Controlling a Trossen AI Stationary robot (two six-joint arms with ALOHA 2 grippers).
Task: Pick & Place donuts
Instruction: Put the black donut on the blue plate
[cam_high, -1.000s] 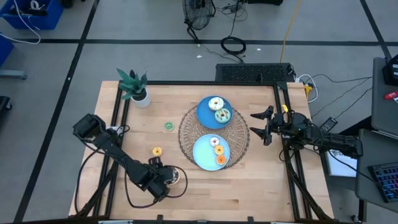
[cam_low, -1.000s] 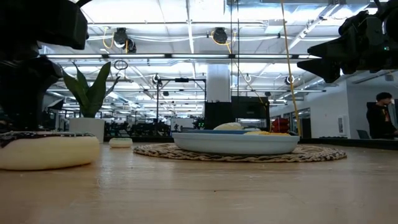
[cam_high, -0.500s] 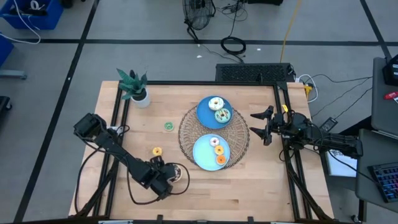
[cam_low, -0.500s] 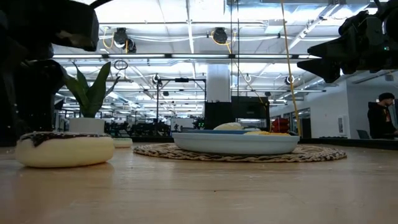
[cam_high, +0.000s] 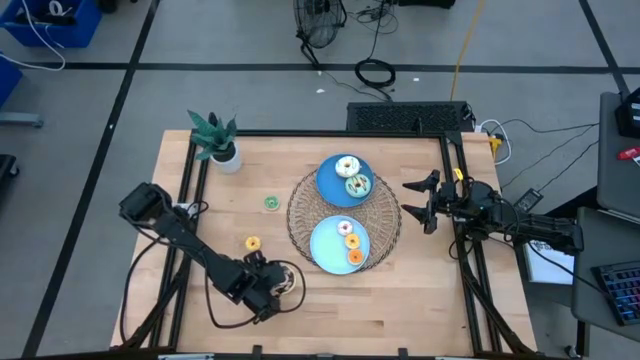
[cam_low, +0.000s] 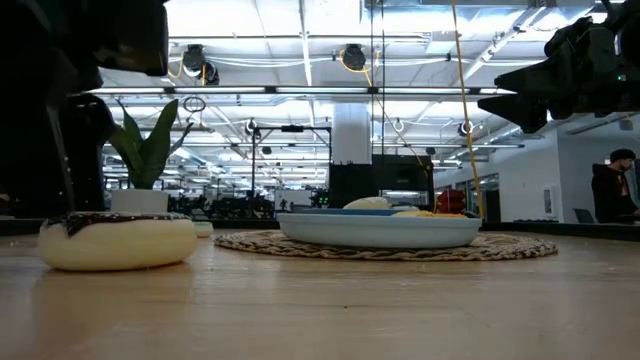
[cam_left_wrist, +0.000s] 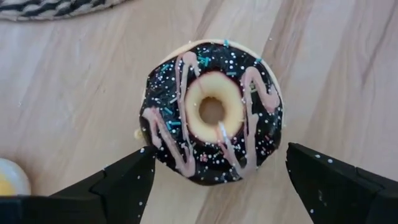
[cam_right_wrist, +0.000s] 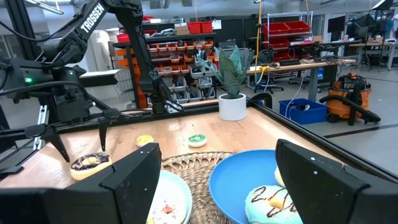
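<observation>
Left gripper (cam_left_wrist: 214, 180) hangs over the chocolate donut (cam_left_wrist: 211, 112), fingers spread wide either side of it, nothing held. Donut lies flat on the surface (cam_high: 400, 310), off the mat (cam_high: 343, 215) toward the front-left corner; low view shows it resting on the wood, dark fingers above and behind it.

Orange donut (cam_high: 252, 243) and green donut (cam_high: 270, 203) lie loose on the surface left of the mat. Both plates (cam_high: 340, 245) on the mat already carry donuts.

Right gripper (cam_high: 418, 198) waits just right of the mat, fingers apart, empty.

Risks, my read:
- Donut sits about centred between the fingers in the wrist view. Closing off-centre would likely shove it sideways, not pinch it.
- Closing too high on the rounded rim could squirt it out.
- Carry path to the plates crosses the mat edge; a low carry could snag the weave.
</observation>
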